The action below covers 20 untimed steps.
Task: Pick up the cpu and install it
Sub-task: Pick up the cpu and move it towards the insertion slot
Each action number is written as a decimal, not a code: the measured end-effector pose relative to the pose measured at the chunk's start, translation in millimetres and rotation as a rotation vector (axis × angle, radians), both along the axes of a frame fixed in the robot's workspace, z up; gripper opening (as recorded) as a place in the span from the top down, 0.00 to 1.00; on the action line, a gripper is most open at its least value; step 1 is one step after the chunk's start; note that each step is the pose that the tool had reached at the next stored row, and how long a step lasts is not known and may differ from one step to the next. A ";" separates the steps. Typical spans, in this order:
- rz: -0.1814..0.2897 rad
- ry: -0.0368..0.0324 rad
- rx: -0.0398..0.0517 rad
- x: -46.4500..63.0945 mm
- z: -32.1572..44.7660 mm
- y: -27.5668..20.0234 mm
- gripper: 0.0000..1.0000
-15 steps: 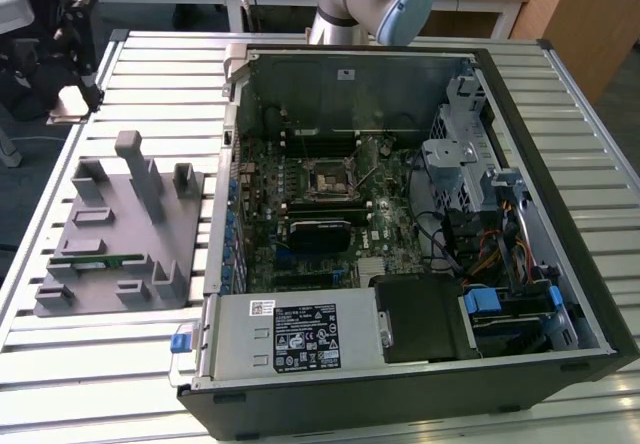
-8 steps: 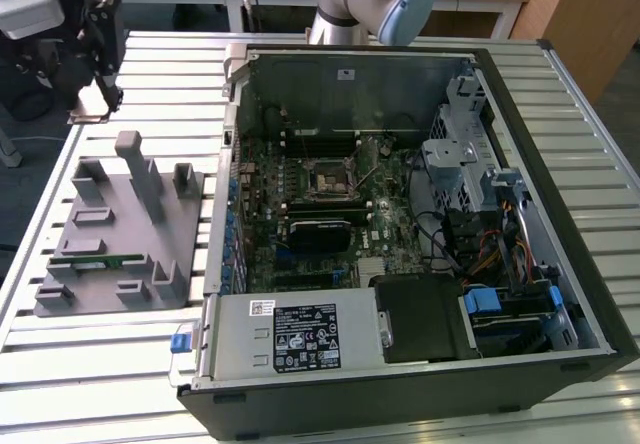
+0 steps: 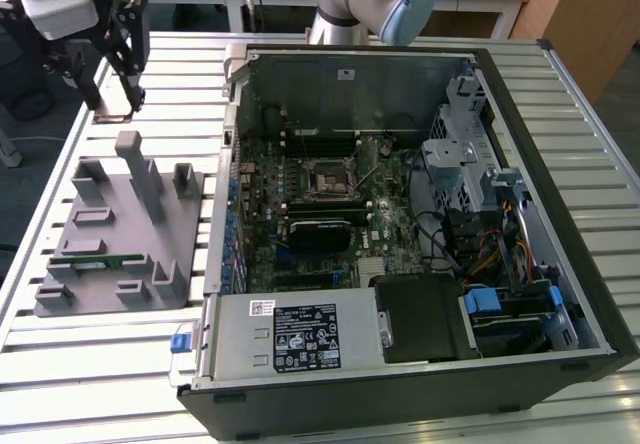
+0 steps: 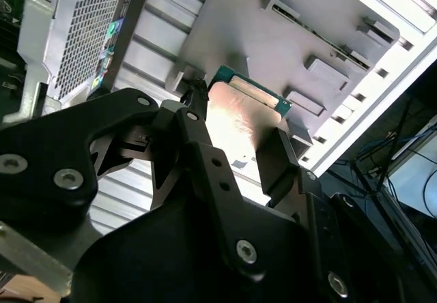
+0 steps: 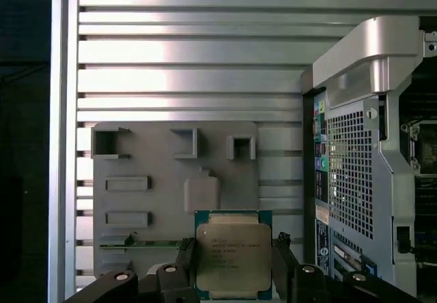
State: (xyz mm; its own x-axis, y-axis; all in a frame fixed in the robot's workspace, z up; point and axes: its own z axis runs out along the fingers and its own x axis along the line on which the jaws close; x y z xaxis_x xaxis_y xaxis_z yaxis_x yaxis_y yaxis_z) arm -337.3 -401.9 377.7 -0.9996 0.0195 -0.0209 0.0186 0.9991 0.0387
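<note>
The shiny cpu (image 4: 243, 110) is held by the black gripper (image 4: 235, 129). A grey block (image 4: 273, 37) with slots is seen behind it.

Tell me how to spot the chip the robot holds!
Find the grey fixture beside the open computer case. Near it hangs the black gripper, pinching the cpu. It is a flat square with a silvery top, unlike the long green memory stick in the fixture.

light: bright, overhead | glare: cpu (image 4: 235, 122) lid, table (image 5: 123, 78) slats | shadows: soft, case (image 3: 400, 94) interior dimmer
</note>
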 end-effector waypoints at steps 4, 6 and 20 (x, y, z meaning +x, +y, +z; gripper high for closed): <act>0.000 0.0000 0.0000 13.5 0.0 0.0 0.47; 0.000 0.0000 0.0000 20.0 0.0 0.0 0.47; 0.000 0.0000 0.0000 63.9 0.0 0.0 0.47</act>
